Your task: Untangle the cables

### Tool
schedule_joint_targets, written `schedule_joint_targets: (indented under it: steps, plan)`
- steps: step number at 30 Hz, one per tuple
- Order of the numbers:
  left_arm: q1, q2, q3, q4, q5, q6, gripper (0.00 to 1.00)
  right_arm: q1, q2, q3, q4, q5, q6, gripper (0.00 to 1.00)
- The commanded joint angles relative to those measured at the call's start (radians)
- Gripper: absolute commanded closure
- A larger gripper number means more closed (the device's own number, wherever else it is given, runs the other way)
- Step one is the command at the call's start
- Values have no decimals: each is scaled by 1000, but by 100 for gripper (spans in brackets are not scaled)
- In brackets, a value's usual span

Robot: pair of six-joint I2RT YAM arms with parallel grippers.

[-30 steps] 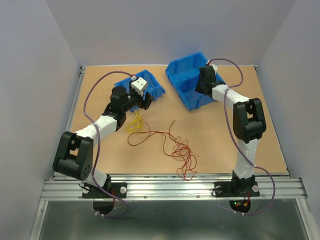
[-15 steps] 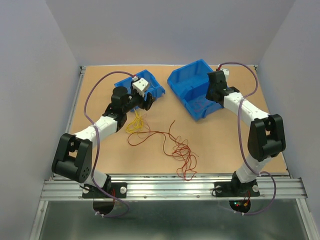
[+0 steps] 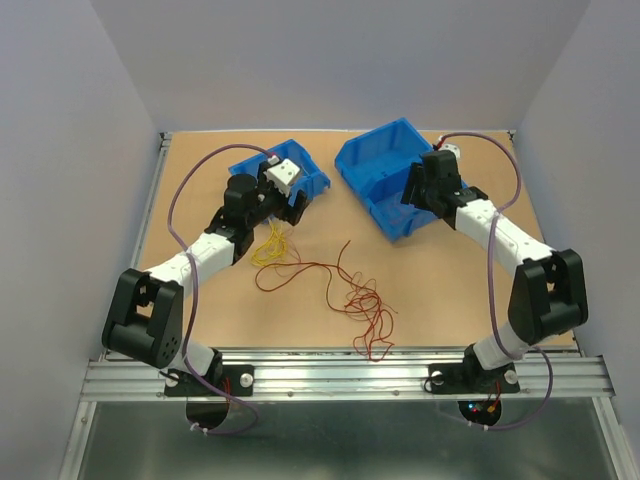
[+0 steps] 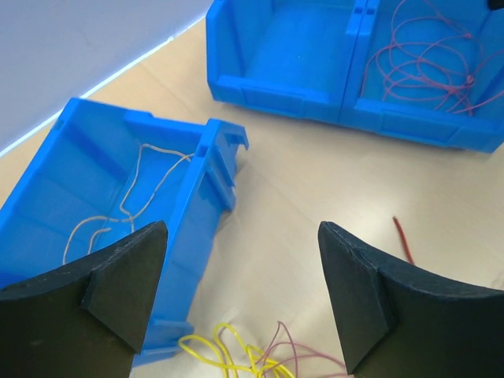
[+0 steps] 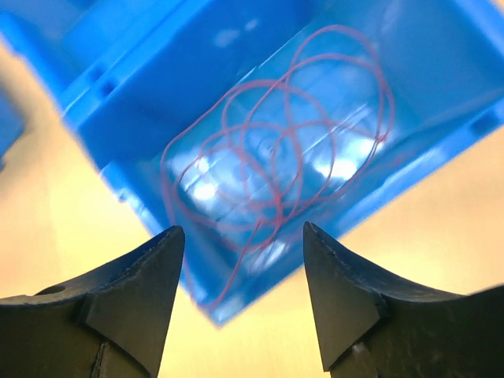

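Tangled red cables [image 3: 364, 303] (yellow cables [image 3: 268, 248] alongside), left bin [image 3: 314, 181], right bin [image 3: 368, 160] behind

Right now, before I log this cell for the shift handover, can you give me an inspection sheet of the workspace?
Surface: tan table, no spills seen.
Job's things: red tangle and yellow wire on the table; pink-red wire in right bin; pale wire in left bin.
Clutter: nothing seen.
Grippers: left gripper open, empty, by the left bin; right gripper open, empty, over the right bin.
Cables: purple cords loop along both arms.
Surroundings: grey walls, metal rail at near edge.
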Motion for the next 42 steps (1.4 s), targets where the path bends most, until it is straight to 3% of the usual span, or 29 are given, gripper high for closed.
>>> schedule_joint_targets:
  steps: [1,7,18,27,30,31,33,34,35,38,42]
  plan:
    - [-3,-27,7,-50,-74,63,11,49,-152,-90,111,-107,8,32]
    - [-1,2,21,-156,-126,141,11,69,-216,-144,161,-158,-5,30]
    - [-1,-202,-134,-300,-90,276,6,68,-195,-146,167,-201,-8,29]
    - [-1,-144,-120,-345,-51,295,14,68,-192,-150,173,-201,-12,29]
    - [-3,-87,-94,-355,-62,298,31,68,-189,-149,173,-200,-14,29]
    - [-1,-67,-88,-363,-53,298,53,69,-189,-149,173,-200,-12,29]
    - [-1,-59,-77,-369,-47,299,75,68,-189,-152,176,-198,-12,29]
    - [-1,-62,-73,-369,-27,299,95,69,-189,-152,178,-200,-12,29]
    - [-1,-67,-69,-372,-14,299,100,68,-187,-153,182,-209,-17,29]
    - [-3,-105,-42,-395,62,298,100,69,-187,-161,205,-275,-32,29]
    - [-7,-145,77,-562,205,325,100,75,-201,-196,279,-367,-51,30]
